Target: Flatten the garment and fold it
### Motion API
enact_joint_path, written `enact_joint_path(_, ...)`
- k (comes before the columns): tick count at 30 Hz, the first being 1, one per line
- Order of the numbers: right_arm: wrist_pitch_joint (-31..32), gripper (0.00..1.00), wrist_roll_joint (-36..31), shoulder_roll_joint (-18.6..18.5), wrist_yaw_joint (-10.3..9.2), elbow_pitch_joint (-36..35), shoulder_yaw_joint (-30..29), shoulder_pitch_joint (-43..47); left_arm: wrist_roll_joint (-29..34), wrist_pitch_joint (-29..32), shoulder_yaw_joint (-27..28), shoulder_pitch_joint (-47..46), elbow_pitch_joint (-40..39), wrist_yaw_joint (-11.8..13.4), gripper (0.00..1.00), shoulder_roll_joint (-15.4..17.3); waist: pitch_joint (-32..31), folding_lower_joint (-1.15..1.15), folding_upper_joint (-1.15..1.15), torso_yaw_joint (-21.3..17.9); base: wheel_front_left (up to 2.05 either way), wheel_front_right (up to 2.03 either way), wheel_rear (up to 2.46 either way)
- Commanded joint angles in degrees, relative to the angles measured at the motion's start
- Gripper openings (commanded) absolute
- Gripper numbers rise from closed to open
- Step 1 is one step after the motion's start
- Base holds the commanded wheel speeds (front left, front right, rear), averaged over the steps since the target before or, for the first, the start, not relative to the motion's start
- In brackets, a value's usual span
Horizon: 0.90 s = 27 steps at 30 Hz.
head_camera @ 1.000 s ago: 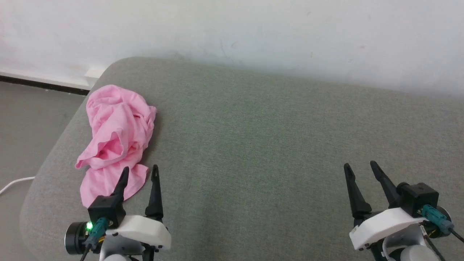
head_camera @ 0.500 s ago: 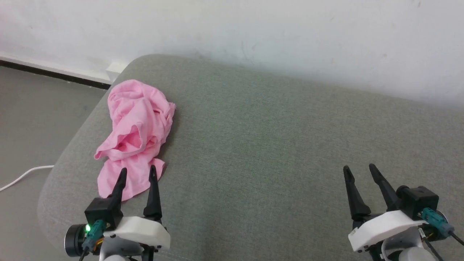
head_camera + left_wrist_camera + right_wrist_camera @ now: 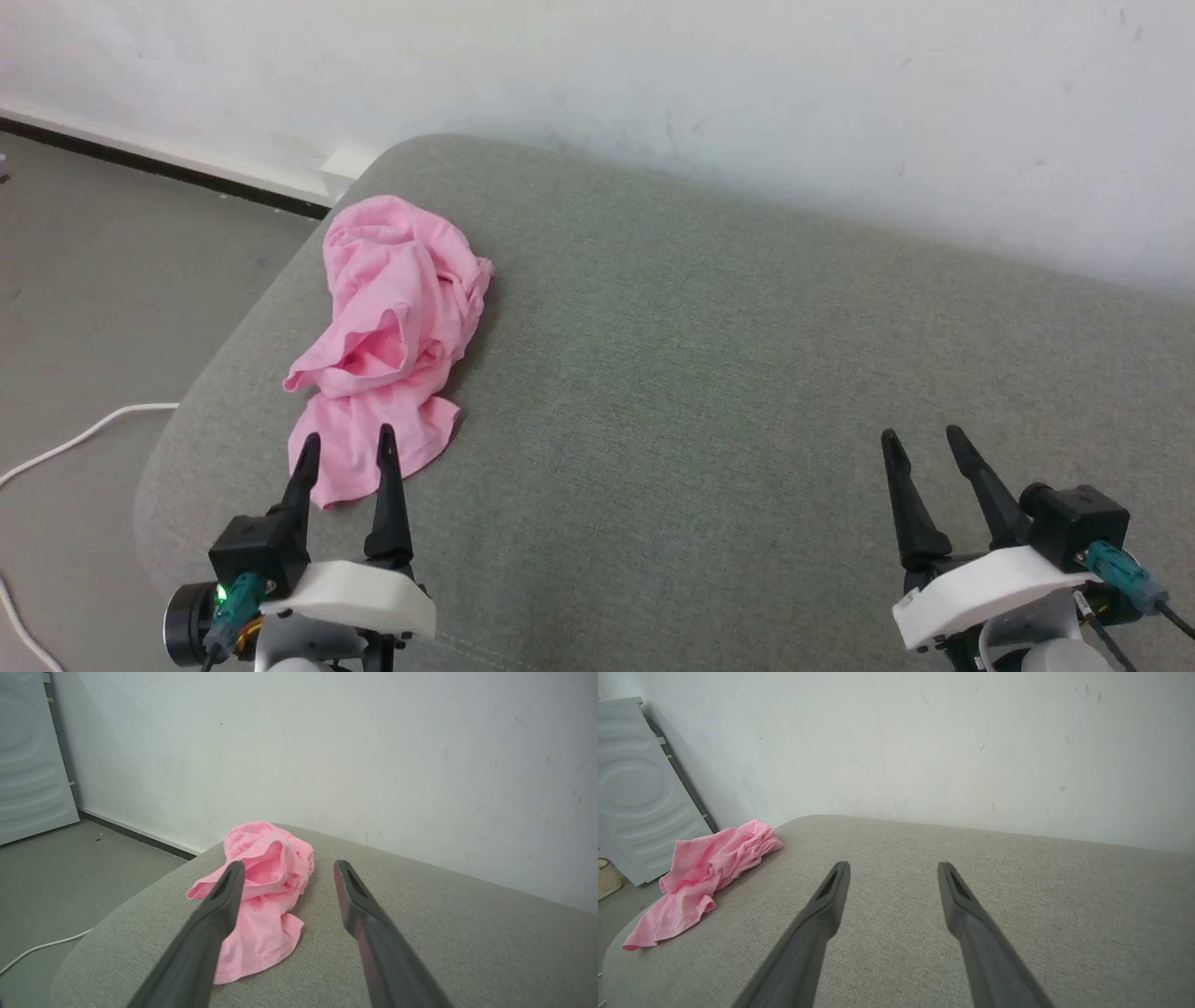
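Pink crumpled garment (image 3: 392, 345), long axis running toward wall (image 3: 653, 93)

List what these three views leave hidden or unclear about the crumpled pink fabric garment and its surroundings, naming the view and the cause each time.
1. Head view: the crumpled pink fabric garment folds over itself, so waistband, legs and any label cannot be told apart.
2. Left wrist view: one dark finger of the left gripper covers part of the garment's near hem.
3. Head view: the thin white cable on the floor runs off the left edge.
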Motion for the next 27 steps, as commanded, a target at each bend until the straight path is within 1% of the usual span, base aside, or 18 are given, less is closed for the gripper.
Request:
enact_joint_path(1, -0.7, 1.0, 0.72, 0.14, -0.04, 0.37, 0.18, -0.68, -0.46, -0.51, 0.18, -0.57, 0.3, 0.56, 1.0, -0.24, 0.03, 0.0, 0.0, 0.52, 0.0, 0.0, 0.0)
enact_joint_path(27, -3.81, 1.0, 3.93, 0.18, -0.05, 3.28, 1.85, -1.05, -3.76, -3.62, -0.83, -0.43, 1.28, 2.03, 1.0, -0.3, -0.17, 0.0, 0.0, 6.52, 0.0, 0.0, 0.0)
